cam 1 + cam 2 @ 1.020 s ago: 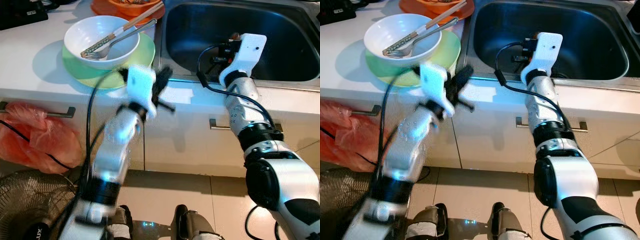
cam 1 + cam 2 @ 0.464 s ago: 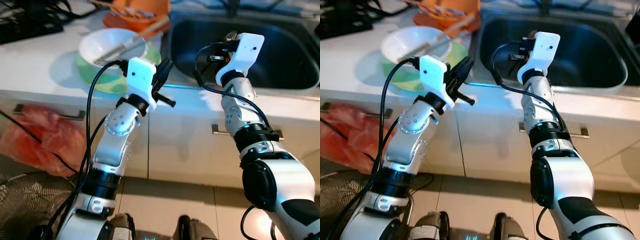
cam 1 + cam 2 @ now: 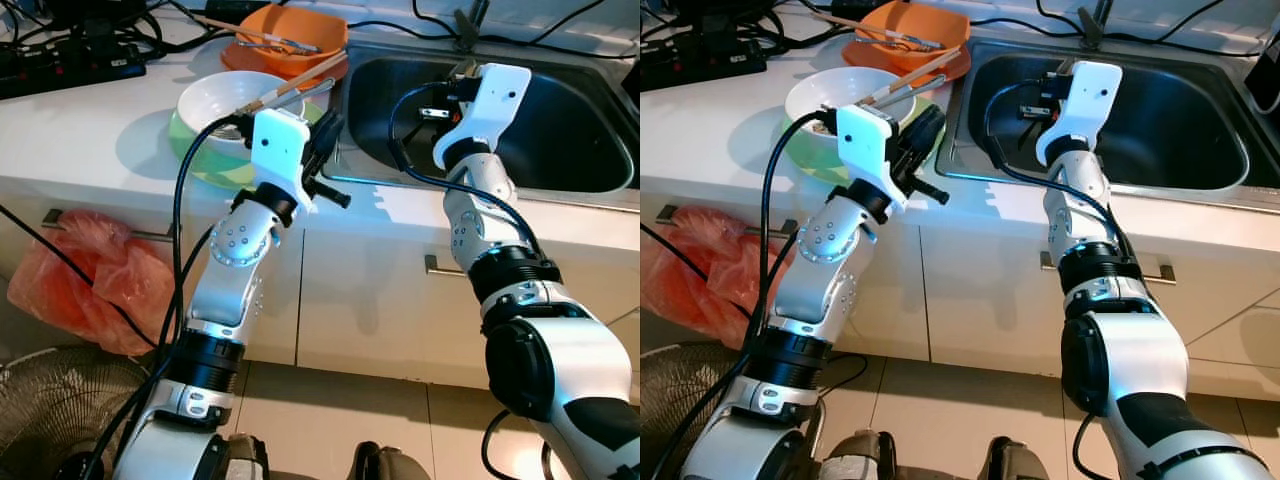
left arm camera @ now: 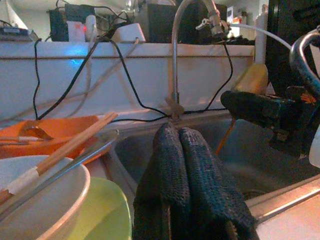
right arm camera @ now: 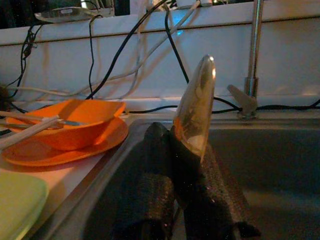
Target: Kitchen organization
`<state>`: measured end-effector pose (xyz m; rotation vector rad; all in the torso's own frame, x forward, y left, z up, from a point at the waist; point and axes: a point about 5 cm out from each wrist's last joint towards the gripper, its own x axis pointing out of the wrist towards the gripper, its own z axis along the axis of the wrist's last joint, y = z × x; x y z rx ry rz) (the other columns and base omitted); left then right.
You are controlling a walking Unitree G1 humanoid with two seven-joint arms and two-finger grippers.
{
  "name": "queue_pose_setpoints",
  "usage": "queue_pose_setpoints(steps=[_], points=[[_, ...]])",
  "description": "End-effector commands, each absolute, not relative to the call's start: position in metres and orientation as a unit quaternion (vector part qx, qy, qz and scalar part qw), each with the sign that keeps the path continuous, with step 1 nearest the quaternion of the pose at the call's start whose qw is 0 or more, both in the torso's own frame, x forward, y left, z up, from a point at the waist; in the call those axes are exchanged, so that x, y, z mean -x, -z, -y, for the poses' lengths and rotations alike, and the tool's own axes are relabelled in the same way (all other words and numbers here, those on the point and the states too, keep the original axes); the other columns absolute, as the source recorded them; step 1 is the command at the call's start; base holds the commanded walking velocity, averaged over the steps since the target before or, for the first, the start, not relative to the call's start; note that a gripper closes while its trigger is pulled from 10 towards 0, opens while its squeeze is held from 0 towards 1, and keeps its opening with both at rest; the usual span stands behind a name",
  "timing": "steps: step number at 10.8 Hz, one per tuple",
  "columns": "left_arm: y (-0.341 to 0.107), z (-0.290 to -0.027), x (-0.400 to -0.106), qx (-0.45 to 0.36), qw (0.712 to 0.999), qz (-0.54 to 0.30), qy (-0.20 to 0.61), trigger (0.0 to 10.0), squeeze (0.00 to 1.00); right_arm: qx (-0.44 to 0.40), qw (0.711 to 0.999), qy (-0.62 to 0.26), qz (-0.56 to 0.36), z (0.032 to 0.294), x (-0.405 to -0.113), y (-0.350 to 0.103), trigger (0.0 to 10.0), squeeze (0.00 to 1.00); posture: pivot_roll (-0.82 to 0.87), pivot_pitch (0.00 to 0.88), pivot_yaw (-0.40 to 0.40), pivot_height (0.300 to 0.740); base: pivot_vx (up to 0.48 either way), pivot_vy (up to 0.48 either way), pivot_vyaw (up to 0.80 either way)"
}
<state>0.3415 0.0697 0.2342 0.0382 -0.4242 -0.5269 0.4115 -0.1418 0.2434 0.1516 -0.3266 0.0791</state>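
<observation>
What looks like a spoon (image 5: 196,107) is being held over the sink (image 3: 560,150) by the right claw (image 5: 182,165); the left claw (image 4: 187,165), fingers together and empty, is being kept beside the bowl (image 3: 235,100) on the desk (image 3: 80,130), dishes still uncleared.

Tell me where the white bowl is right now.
The white bowl sits on a green plate on the counter, left of the sink, just to the left of the left gripper.

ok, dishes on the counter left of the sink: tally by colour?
White: 1, bowl
Green: 1, plate under the white bowl
Orange: 2, bowl on a plate
Total: 4
</observation>
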Motion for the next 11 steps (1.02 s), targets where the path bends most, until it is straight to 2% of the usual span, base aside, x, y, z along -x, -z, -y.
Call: queue_pose_setpoints(steps=[1, 11], points=[[-0.2348, -0.0668, -0.3434, -0.020, 0.943, 0.207, 0.258, 10.0, 0.00, -0.076, 0.981, -0.036, 0.173, 0.1452, -0.4123, -0.2503, 10.0, 0.00, 0.20, 0.072, -0.044, 0.740, 0.000, 0.000, 0.00], [-0.2330, -0.0696, -0.3443, -0.021, 0.945, 0.205, 0.252, 10.0, 0.00, -0.074, 0.984, -0.025, 0.161, 0.1482, -0.4134, -0.2480, 10.0, 0.00, 0.19, 0.112, -0.041, 0.740, 0.293, 0.000, 0.00]])
